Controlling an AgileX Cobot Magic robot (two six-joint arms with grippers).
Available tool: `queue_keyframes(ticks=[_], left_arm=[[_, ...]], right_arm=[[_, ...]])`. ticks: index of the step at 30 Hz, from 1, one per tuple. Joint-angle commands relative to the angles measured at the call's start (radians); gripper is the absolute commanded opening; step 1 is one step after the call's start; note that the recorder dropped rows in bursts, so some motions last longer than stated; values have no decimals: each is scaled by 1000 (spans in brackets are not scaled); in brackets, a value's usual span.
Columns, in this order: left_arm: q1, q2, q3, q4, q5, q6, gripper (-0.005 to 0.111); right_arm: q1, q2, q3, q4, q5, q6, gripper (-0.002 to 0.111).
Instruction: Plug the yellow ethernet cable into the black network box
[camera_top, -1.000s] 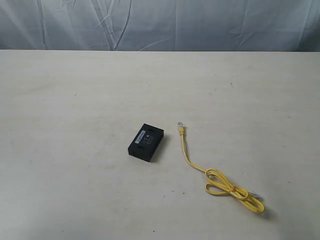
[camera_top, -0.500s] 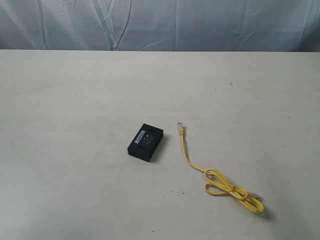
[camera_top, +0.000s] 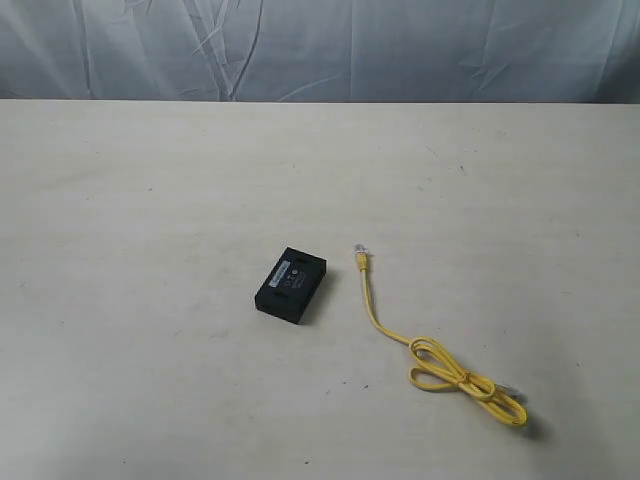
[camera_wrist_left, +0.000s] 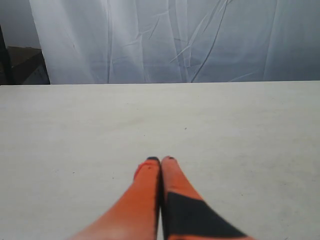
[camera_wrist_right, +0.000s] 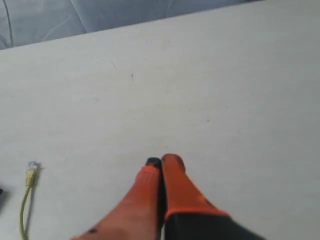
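The black network box lies flat near the table's middle, white label up. Just to its right runs the yellow ethernet cable; its clear plug tip points away from me and its far length is bundled in a loop toward the front right. Neither arm shows in the exterior view. In the left wrist view my left gripper is shut, orange fingers pressed together over bare table. The right gripper is shut too, empty; the cable's plug end sits well off to its side.
The pale table stretches wide around both things. A wrinkled grey-white cloth backdrop hangs behind the far edge.
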Motion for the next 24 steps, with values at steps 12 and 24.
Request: queue_keyframes(ticks=[12, 24], left_arm=[[4, -5, 5, 2, -14, -8, 0], [4, -5, 5, 2, -14, -8, 0]], right_arm=[[263, 597, -302, 136, 176, 2, -1], [528, 1062, -699, 57, 411, 84, -1]])
